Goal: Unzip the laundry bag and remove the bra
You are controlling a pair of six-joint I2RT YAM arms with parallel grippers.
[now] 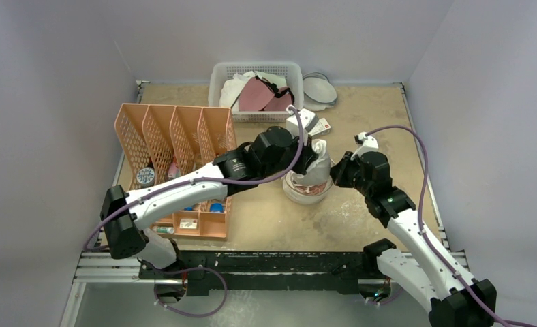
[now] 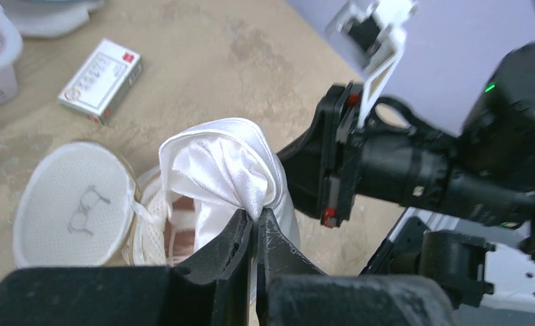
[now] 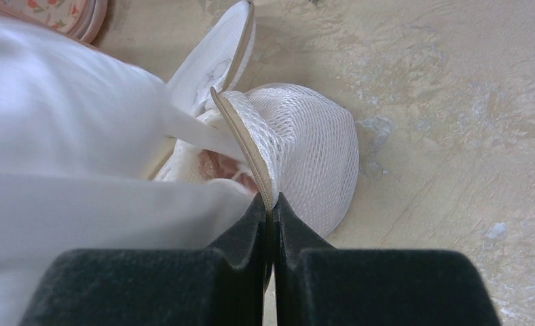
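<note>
- Left of the laundry bag (image 1: 304, 192), the left claw (image 2: 254, 219) is pinched tight on a fold of white satiny cloth (image 2: 217, 163) that stands up out of the bag's open mouth. The pinch takes in very little cloth, so it could slip and let the fold drop back in.
- I cannot tell whether that cloth belongs to the bra, nor whether the pale pink patch low inside the bag does. So I cannot say whether lifting higher would bring out the bra.
- The bag sits mid-desk (image 1: 272, 218) with its zip undone and its flat lid (image 2: 75, 204) flopped open beside the dome.
- Right of the bag, the right claw (image 3: 270, 201) is clamped on the bag's rim. If it lets go, the whole bag would likely rise with the cloth. The two claws are also close enough to knock each other.
- Writing: the lid carries a small black glasses-like mark and no words. The print on the white-and-red box (image 2: 100, 80) behind the bag is too small to read.
</note>
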